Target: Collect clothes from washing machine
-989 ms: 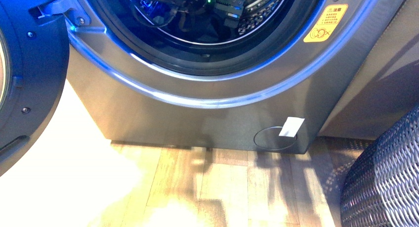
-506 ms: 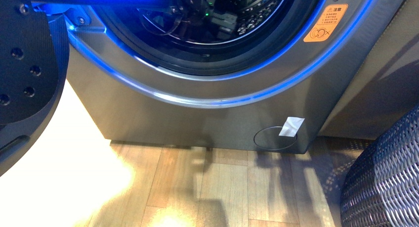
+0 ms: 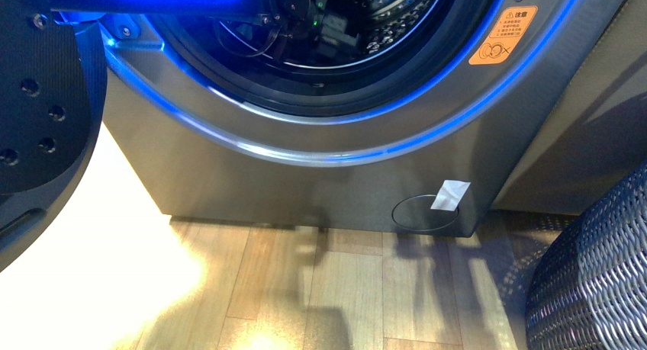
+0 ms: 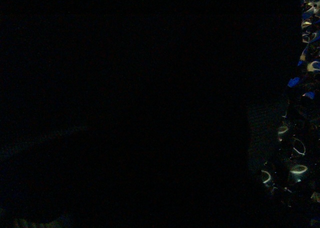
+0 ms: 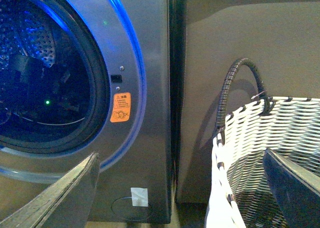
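Note:
The grey washing machine [image 3: 305,182] stands with its round door [image 3: 23,228] swung open to the left. Its perforated drum [image 3: 397,14] is lit blue. My left arm [image 3: 297,18] reaches into the drum, with a green light on it; its gripper's jaws do not show. The left wrist view is dark. The clothes are hidden in the dark drum. In the right wrist view the washing machine [image 5: 150,63] and its orange sticker [image 5: 120,107] show. My right gripper [image 5: 180,198] is open and empty, outside the machine, its fingers [image 5: 65,193] wide apart.
A woven basket [image 3: 595,274] stands on the wooden floor [image 3: 343,289] right of the machine; the right wrist view shows its white-grey weave [image 5: 280,133] and dark handle [image 5: 240,70]. A black plate with holes [image 3: 38,106] hangs at the left, before the door. A brown wall [image 5: 240,23] stands behind the basket.
A black plate with holes and a blue-lit bar have come into view at the upper left. The arm hardware inside the drum has shifted a little to the left.

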